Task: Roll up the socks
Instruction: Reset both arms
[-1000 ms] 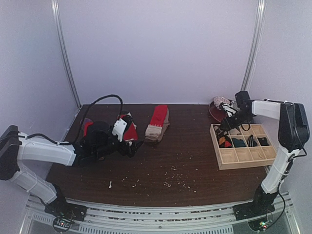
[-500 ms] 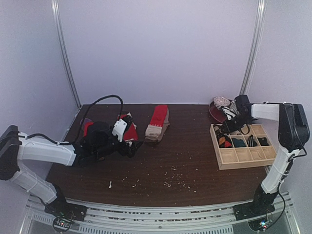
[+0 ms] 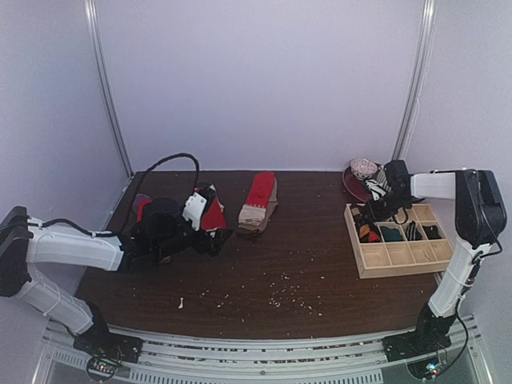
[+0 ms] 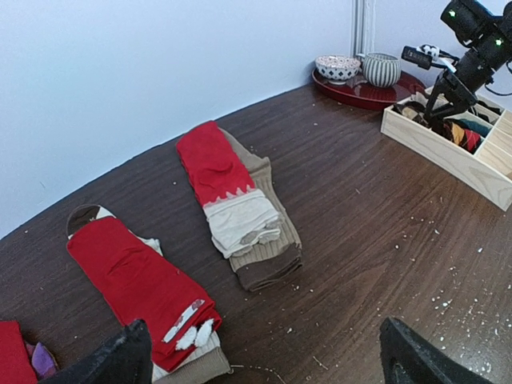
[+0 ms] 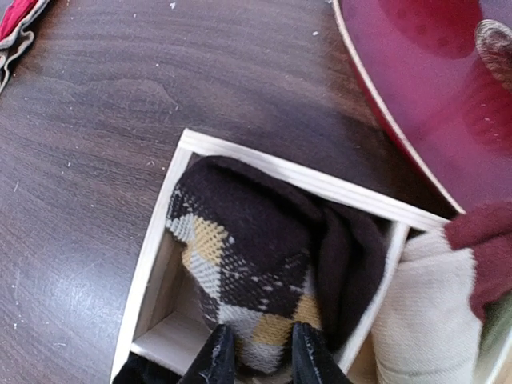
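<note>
Red fabric fills part of my left wrist feed. A red pair (image 4: 132, 276) with a tan cuff lies flat toward the left rear corner of the surface (image 3: 320, 240). A scrap of red-and-purple sock (image 4: 20, 356) sits just left of it. The left pincer (image 4: 266, 344) hangs over that pair with its jaws spread as wide as they go, holding nothing. It has not stirred in the past second. Further right, near the middle of the rear edge, a second red pair (image 4: 232, 204), cream-cuffed over beige, also lies flat and unrolled, with nothing touching it.

The change is at the right edge, where the wooden tray (image 3: 404, 269) sits. A second ago the right pincer (image 5: 260, 332) stood wide above the tray's rear-left compartment. Now its jaws have drawn in to a narrow gap, and the arm has shifted only slightly. The tips press into the argyle sock (image 5: 240, 240), which sits bundled inside that compartment. I judge they have nipped a fold of it, though nothing in the wrist view shows the fabric lifting.

For the task, I read the argyle bundle as already rolled and stowed, with the right arm either seating it deeper or about to shift it. The two flat pairs are the work left, and the left pincer is placed to start on the nearer one.
</note>
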Motion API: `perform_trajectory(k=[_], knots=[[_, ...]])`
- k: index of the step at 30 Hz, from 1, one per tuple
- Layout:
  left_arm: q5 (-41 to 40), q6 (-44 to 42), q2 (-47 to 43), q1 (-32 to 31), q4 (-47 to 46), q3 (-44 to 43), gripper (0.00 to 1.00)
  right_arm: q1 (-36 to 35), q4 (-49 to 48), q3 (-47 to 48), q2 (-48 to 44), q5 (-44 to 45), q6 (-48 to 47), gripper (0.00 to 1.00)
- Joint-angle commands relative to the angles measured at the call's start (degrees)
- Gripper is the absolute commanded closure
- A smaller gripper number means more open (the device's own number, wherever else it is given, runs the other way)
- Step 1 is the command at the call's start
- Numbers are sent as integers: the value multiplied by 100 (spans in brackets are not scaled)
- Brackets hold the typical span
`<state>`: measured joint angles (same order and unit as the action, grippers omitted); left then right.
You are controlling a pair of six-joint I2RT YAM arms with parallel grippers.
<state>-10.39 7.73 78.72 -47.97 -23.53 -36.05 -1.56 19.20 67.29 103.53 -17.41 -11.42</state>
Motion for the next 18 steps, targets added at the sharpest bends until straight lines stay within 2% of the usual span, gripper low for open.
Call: perform_trajectory(k=[1, 8, 16, 17, 18], knots=[[-312, 377, -275, -2, 209, -295, 2, 24, 535, 435, -555, 40, 152, 73], [-1184, 971, -315, -3, 952, -663, 2, 24, 416, 360, -1438, 36, 739, 66], [-2056, 1533, -534, -5, 1496, -802, 2, 22, 120, -213, -2279, -182, 1087, 51], [-2073, 1539, -555, -4, 1570, -825, 2, 21, 111, -262, -2351, -177, 1101, 47], [-2091, 1565, -576, -7, 1633, -857, 2, 23, 99, -302, -2420, -186, 1106, 28]])
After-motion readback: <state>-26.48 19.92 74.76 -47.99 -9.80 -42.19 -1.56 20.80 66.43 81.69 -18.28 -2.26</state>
